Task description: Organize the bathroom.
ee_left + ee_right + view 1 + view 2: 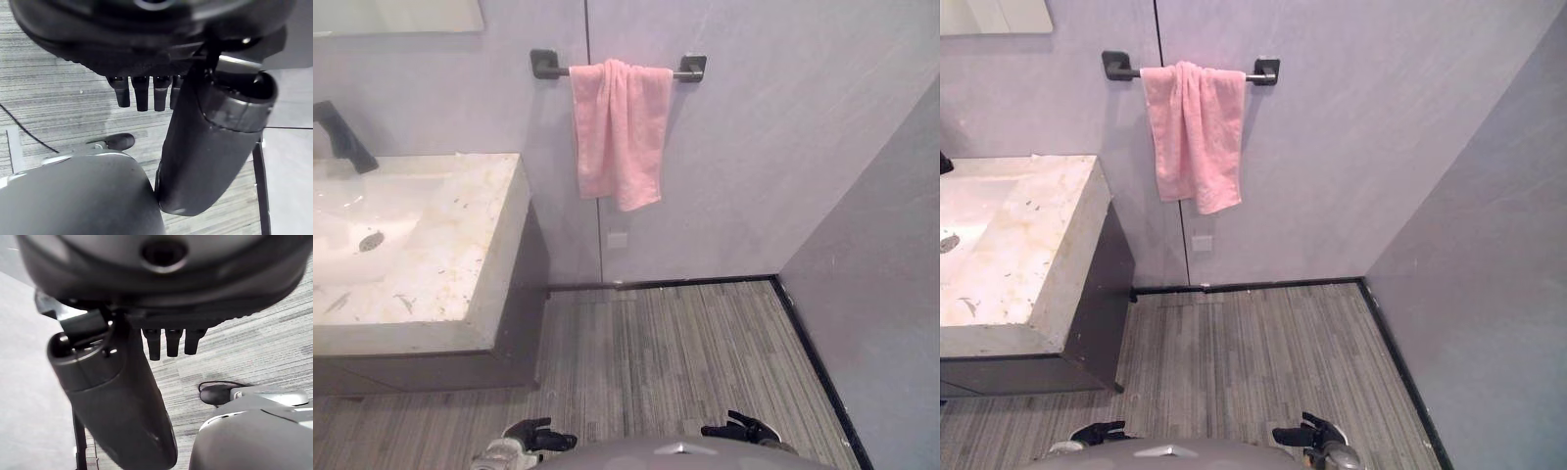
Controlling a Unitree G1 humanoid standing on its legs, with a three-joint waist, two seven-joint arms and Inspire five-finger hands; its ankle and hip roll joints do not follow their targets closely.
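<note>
Up on the wall, a pink towel [619, 132] hangs over a dark towel bar [617, 69], and it's hardly tidy: bunched around the centre of the rail, folds gathered in the middle, the bottom edge stepping down unevenly so the right side droops lower. My guess is that this is the job, since it's the one loose item around. It's draped there rather than folded, which is probably why it sits crooked, with nothing but its own weight over the rail holding it.

To the left, the sink counter [489, 245] juts out from the same wall, its pale basin [352, 211] bare, a dark faucet [342, 137] at the back. A strip of mirror [401, 15] peeks in above.

Now the robot. Both hands are low, down by its body, well apart from the towel. The left hand [540, 436] hangs near the striped floor [675, 343], its fingers [139, 95] straight and relaxed, thumb [210, 147] standing out, nothing held. The right hand [741, 429] mirrors it: fingers [166, 342] loose, empty.

So it's at rest, arms parked, facing the rail. I'd judge the work hasn't started; next it needs to raise an arm and reach well up the wall. The risk is a tug pulling the whole towel off.
</note>
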